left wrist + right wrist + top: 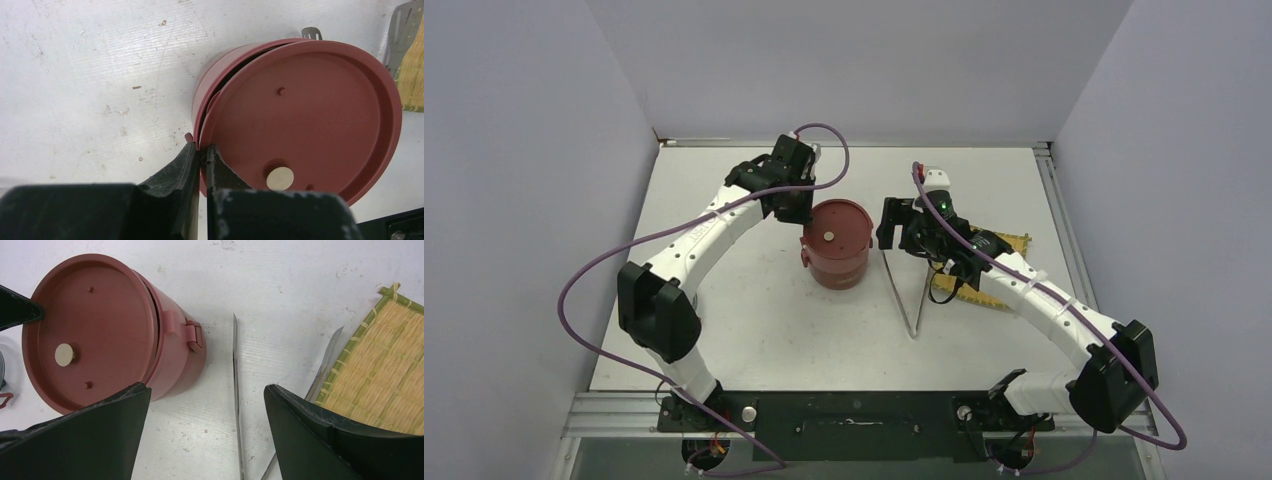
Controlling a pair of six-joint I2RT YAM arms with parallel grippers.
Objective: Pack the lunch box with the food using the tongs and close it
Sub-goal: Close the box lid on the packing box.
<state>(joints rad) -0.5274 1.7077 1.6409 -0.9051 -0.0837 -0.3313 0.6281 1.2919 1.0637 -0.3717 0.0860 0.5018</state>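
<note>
The dark-red lunch box (836, 250) stands stacked at the table's middle. Its flat lid (305, 110) lies on top, slightly askew, with a dark gap at the far rim. My left gripper (202, 150) is shut on the lid's left rim; in the top view it (796, 212) sits at the box's upper left. The silver tongs (900, 295) lie flat on the table, right of the box. My right gripper (207, 387) hangs open above them, one tong arm (235, 390) between its fingers, which touch nothing. No food shows.
A yellow woven mat (385, 355) lies to the right of the tongs, partly under the right arm (1024, 285). One tong tip (400, 30) lies beside the mat's edge. Grey walls enclose the table on three sides.
</note>
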